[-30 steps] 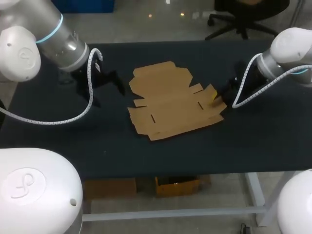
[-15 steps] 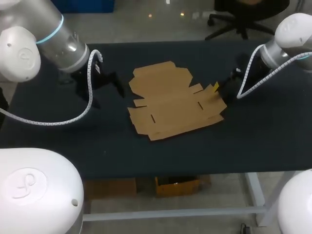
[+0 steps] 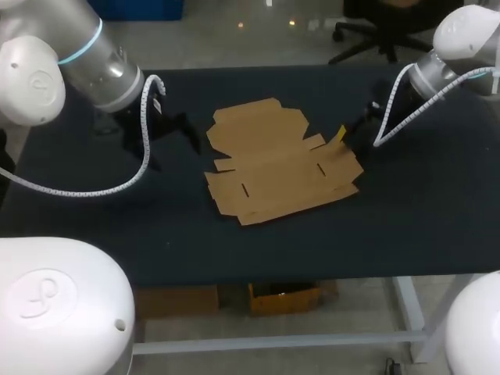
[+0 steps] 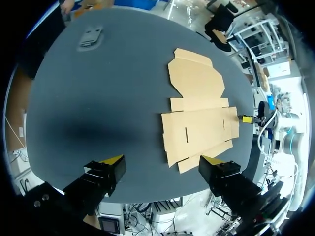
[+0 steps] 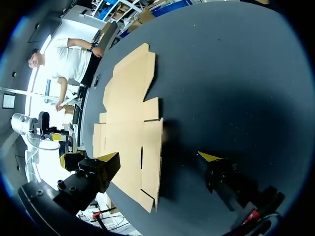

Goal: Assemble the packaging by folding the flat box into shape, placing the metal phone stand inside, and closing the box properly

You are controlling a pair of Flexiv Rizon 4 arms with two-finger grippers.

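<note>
Cardboard box blank [image 3: 277, 172], brown, flat and unfolded, lies spread in the middle of the dark table [image 3: 234, 250]. The right gripper [image 5: 159, 156] hovers at the blank's edge on my right side. Its jaws are spread wide, with one yellow-tipped finger [image 5: 109, 157] above the cardboard and the other above bare tabletop, gripping nothing. The left gripper [image 4: 161, 160] hangs over bare table beside the blank's opposite side, jaws equally wide and holding nothing.

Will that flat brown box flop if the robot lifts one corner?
Probably: the flat box is a thin, wide sheet with cut flaps, so those would likely droop. It looks light and, lying flush on the table, may slide when pushed.
</note>
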